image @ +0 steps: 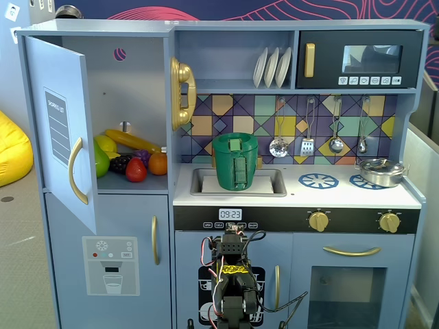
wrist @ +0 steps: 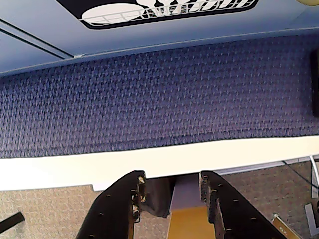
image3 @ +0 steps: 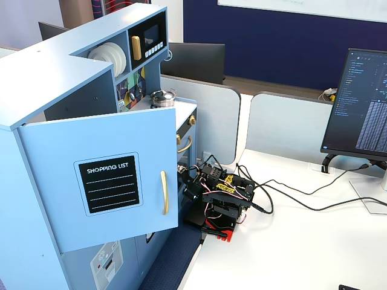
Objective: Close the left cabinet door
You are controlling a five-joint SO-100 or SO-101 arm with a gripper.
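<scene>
Currently my end effector (wrist: 172, 191) is parted and empty, folded low at the cabinet base. Left cabinet door (image: 62, 130) hangs wide open, well above and to its left in a fixed view. Risk: reaching up, I clip its gold handle (image: 77, 171) or push near the hinge and stall.

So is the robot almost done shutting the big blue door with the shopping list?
Not yet. Nothing looks done: the left cabinet door stands wide open, so the toy fruit inside shows. The arm sits folded low in front of the kitchen, and its gripper is open, pointing at the floor. Reaching the door and pushing it shut are left.
</scene>
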